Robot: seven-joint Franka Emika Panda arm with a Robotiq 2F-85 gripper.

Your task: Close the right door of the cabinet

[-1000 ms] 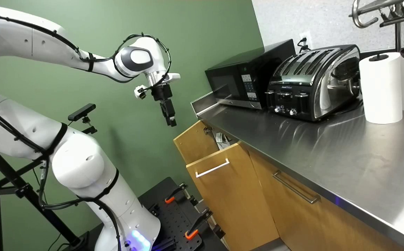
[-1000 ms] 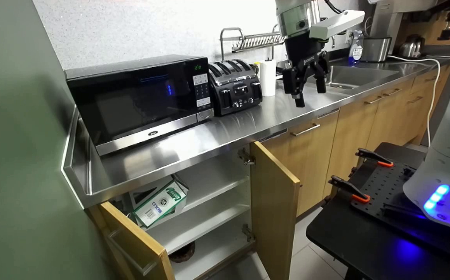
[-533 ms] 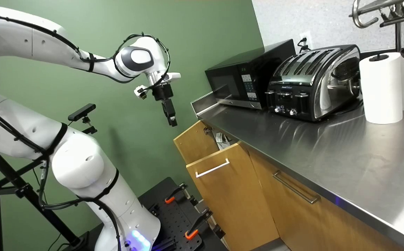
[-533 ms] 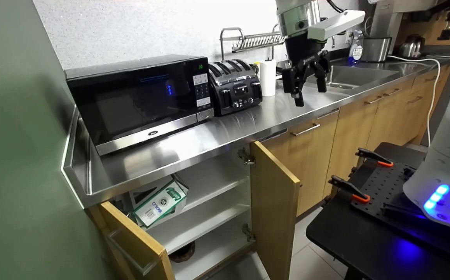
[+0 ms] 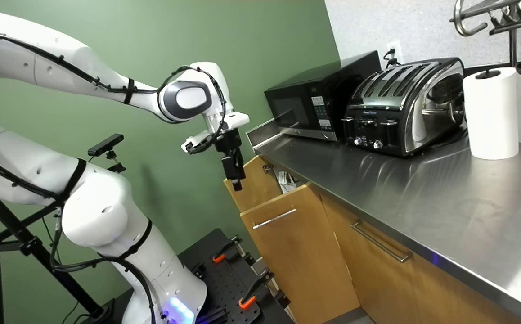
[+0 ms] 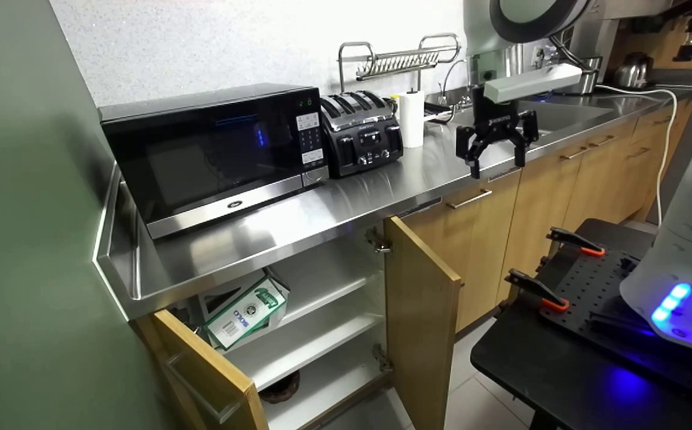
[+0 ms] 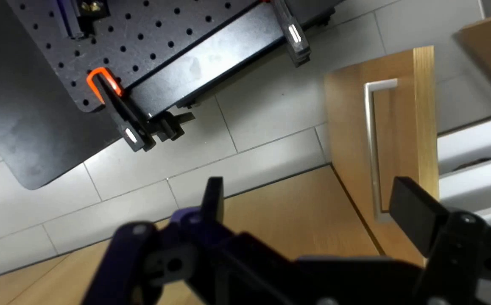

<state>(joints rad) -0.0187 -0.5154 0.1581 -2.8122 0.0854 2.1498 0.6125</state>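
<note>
On open R dr. point(image 6: 420, 322), prob. 2 hinges point(image 6: 380, 241)

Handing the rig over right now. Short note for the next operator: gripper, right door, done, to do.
Gripper: open, holding nothing, not touching the right door.
Where: the right door stands swung well out from the cabinet; its bar handle shows in the wrist view, on the outer face.
Left door: open too, not part of this job.
Done: nothing of the closing shows so far.
To do: shut the right door, probably by pushing on its outer face.
</note>
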